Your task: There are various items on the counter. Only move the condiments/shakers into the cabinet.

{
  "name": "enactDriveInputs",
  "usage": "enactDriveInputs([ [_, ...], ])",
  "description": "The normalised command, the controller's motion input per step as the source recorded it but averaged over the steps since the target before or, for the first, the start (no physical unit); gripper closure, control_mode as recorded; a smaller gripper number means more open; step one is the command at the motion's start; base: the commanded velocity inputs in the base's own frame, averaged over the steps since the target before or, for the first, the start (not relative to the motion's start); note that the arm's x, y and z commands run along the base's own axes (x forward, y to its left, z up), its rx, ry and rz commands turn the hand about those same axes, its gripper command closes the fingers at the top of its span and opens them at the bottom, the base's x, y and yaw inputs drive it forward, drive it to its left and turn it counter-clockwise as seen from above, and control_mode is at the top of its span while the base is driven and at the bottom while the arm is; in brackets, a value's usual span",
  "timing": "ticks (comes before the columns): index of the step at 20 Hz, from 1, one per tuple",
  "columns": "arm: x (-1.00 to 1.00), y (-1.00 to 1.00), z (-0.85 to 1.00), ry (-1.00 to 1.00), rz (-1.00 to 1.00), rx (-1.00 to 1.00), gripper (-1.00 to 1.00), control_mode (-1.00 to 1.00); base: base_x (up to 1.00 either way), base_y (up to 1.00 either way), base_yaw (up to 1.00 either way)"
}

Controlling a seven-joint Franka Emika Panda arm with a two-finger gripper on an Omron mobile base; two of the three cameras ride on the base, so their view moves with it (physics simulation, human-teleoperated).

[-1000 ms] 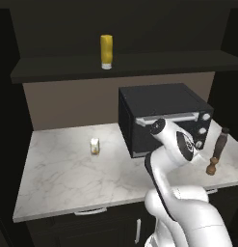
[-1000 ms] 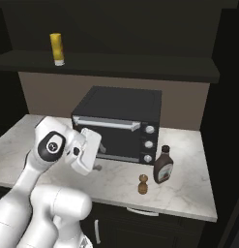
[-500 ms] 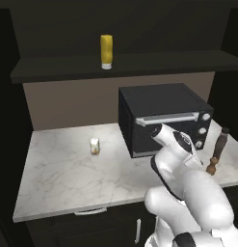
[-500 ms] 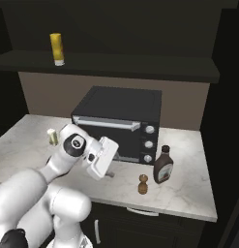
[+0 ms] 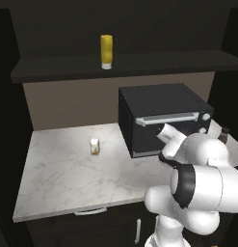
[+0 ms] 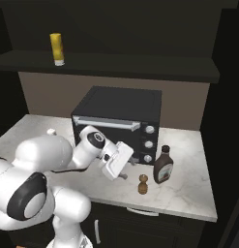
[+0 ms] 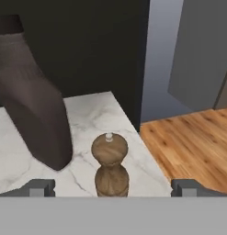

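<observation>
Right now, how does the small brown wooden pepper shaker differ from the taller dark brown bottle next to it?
The small brown wooden pepper shaker is shorter and paler; the taller dark brown bottle is wider and darker. The shaker has a turned, waisted shape with a round knob; the bottle narrows to a cap. Both stand upright on the white marbled counter, apart.

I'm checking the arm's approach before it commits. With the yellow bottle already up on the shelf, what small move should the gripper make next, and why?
Probably ease the open gripper straight ahead toward the small brown wooden turned pepper shaker, then close. In the hand view the shaker stands upright on the white-grey marbled counter, centred between the fingertips but not yet between them. The taller dark brownish bottle stands close on one side, so a straight approach looks safest.
</observation>
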Motion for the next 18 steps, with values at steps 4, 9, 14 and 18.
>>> enactDriveInputs([
  [4,0.11,-0.27,-0.28,0.07,-0.04,-0.01,-1.0,-1.0,0.0,0.0,0.0],
  [9,0.04,-0.22,-0.28,0.02,-0.03,0.0,-1.0,-1.0,0.0,0.0,0.0],
  [14,-0.12,-0.23,-0.24,0.01,-0.03,0.0,-1.0,-1.0,0.0,0.0,0.0],
  [18,-0.08,-0.2,-0.2,0.0,-0.03,0.0,-1.0,-1.0,0.0,0.0,0.0],
])
